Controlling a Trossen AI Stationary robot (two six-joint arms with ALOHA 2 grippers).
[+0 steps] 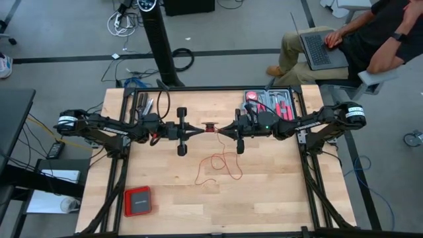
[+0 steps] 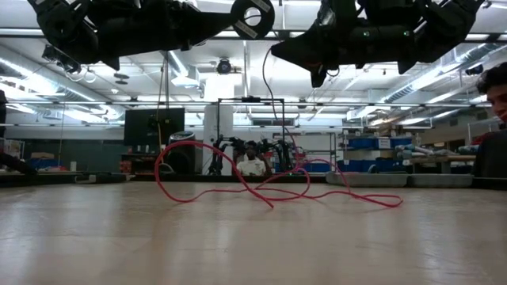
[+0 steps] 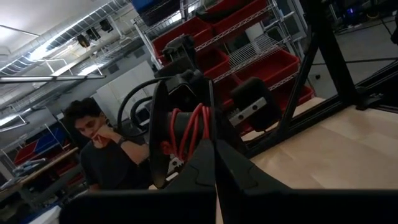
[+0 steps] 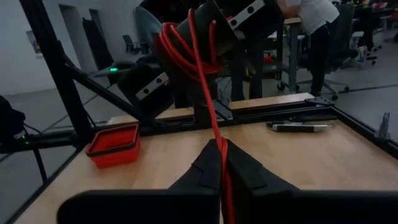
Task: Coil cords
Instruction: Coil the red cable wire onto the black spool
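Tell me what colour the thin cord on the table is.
Red. The cord shows best in the low view, looping across the wooden table.

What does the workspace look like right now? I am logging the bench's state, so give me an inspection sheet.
Surface: wooden table, bare in front.
Job's things: red cord, partly wound on a small spool between the grippers, rest trailing in loops on the table.
Clutter: red box at a near corner; grey tool tray at the far edge.
Grippers: left shut; right gripper shut on the red cord, both raised mid-table.
Cables: black cables near the left arm.
Surroundings: person with laptop seated beyond the table.
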